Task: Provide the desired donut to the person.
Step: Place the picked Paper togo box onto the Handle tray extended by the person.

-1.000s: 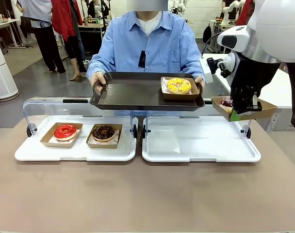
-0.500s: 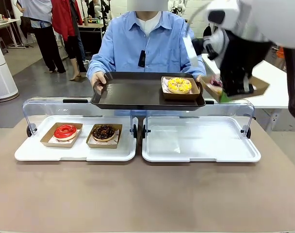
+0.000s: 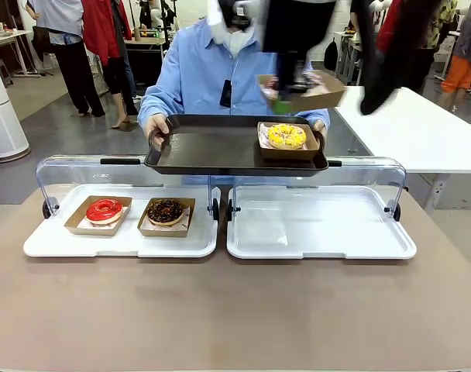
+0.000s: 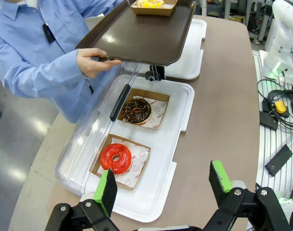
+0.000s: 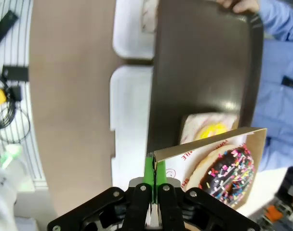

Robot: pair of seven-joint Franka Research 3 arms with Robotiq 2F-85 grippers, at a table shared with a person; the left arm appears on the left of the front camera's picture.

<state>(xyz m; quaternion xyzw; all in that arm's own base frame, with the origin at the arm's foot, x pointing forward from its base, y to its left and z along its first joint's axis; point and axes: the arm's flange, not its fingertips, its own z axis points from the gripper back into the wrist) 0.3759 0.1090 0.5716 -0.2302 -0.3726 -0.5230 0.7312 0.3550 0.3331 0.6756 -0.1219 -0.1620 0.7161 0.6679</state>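
The person (image 3: 220, 74) in a light blue shirt holds a dark brown tray (image 3: 212, 147) over the table's far edge. On its right end sits a yellow donut (image 3: 287, 136) in a cardboard tray. Just above it my right gripper (image 3: 281, 102) is shut on the rim of another cardboard tray (image 3: 309, 91). The right wrist view shows that gripper (image 5: 153, 169) pinching the cardboard wall, with a chocolate sprinkled donut (image 5: 228, 175) inside and the yellow donut (image 5: 214, 131) below. My left gripper (image 4: 163, 185) hangs open to the left of the left white tray, holding nothing.
A red-glazed donut (image 3: 104, 209) and a chocolate donut (image 3: 166, 211) sit in cardboard trays on the left white tray (image 3: 119, 242). The right white tray (image 3: 321, 229) holds nothing. Clear lids (image 3: 73, 167) stand open behind both. Other people stand far back left.
My right arm swung up and to the left with the sprinkled donut's cardboard tray, from beside the table's right edge to above the person's brown tray. The person's tray stayed put.
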